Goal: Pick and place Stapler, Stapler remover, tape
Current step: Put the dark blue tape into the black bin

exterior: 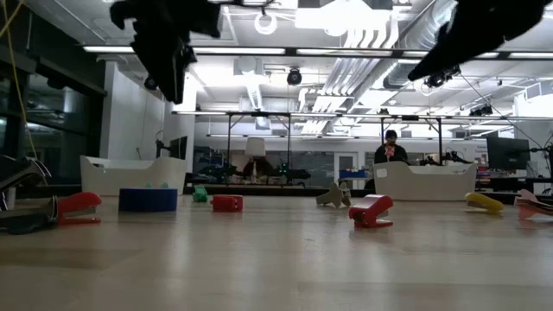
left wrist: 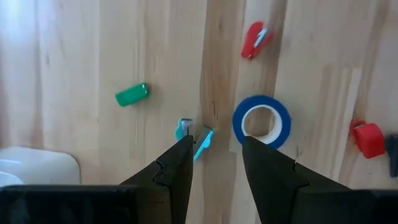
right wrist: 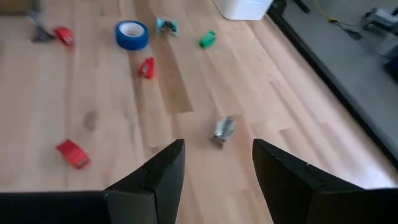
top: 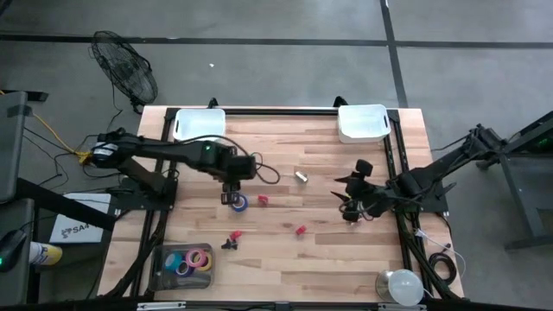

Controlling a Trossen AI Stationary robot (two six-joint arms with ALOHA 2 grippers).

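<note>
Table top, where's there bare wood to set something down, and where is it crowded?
Free patches: the strip between the left white bin and the right white bin, and the near edge between the tape tray and the white lamp. Crowded: the middle, where the left gripper hovers open over the blue tape, with red staplers scattered toward the right gripper.

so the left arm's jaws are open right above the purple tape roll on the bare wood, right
Not quite: the roll is blue, not purple. The left wrist view shows the left gripper with its jaws open just above a blue tape roll lying on the bare wood table. The purple roll sits in the tray at the table's front edge, seen in the high view.
</note>
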